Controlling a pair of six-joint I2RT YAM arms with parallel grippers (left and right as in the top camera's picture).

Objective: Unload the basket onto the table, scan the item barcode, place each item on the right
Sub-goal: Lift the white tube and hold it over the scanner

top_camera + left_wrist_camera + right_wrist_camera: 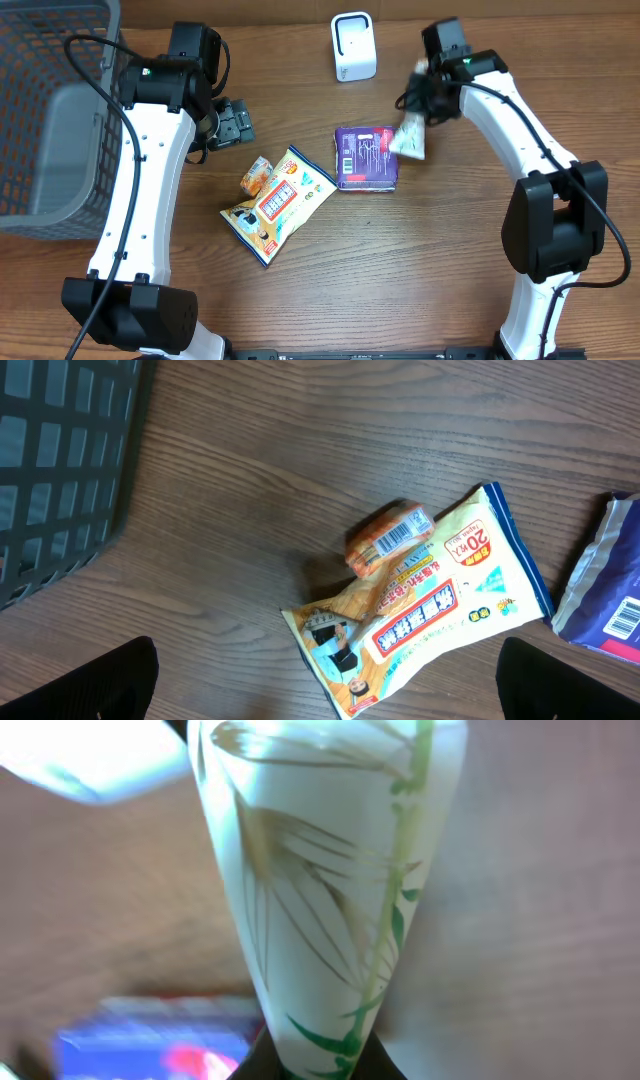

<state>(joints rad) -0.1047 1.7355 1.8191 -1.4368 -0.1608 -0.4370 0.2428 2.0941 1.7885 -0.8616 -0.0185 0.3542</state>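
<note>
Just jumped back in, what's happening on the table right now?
The right arm has its jaws shut on a white leaf-print packet, held up just right of the white scanner. The left arm hangs with jaws wide open and empty, looking down on the yellow snack bag and small orange packet. A purple packet lies mid-table, and a grey basket sits far left.
</note>
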